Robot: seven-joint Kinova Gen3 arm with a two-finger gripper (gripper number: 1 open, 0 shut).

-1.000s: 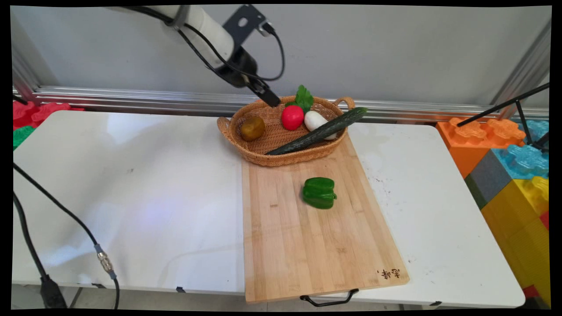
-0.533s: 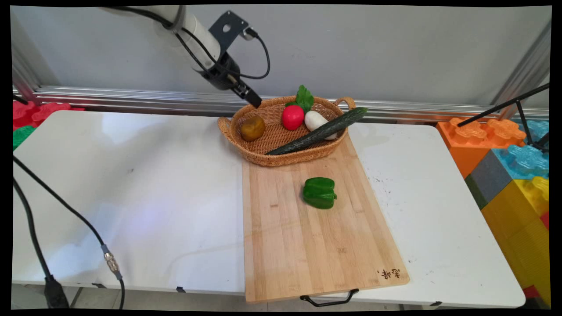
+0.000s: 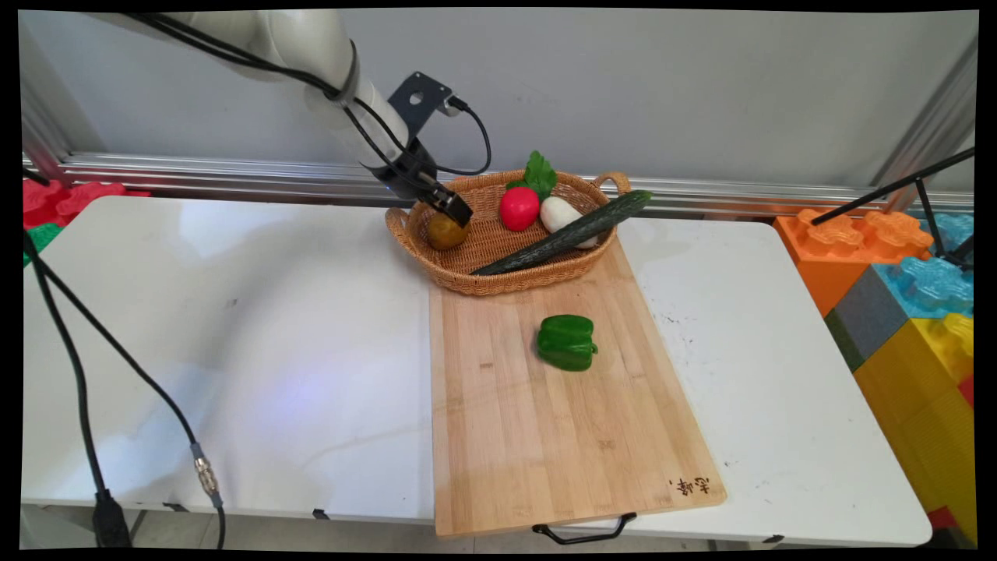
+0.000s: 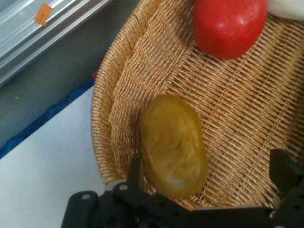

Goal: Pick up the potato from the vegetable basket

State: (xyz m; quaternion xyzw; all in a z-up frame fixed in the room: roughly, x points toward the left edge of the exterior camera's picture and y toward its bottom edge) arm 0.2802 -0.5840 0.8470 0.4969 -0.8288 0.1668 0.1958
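Hand view: gripper (image 4: pixel 206 173) fingers spread apart astride brown potato (image 4: pixel 173 145), wicker basket (image 4: pixel 247 123) beneath, red tomato (image 4: pixel 229 24) at one o'clock.

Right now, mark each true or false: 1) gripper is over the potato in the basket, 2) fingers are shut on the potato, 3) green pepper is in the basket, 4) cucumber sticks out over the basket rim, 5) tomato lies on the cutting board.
1) The gripper is over the potato in the wicker basket. True.
2) The fingers are shut on the potato. False: they are open, either side of it.
3) The green pepper is in the basket. False: it lies on the cutting board.
4) The cucumber sticks out over the basket rim. True.
5) The tomato lies on the cutting board. False: it is in the basket.
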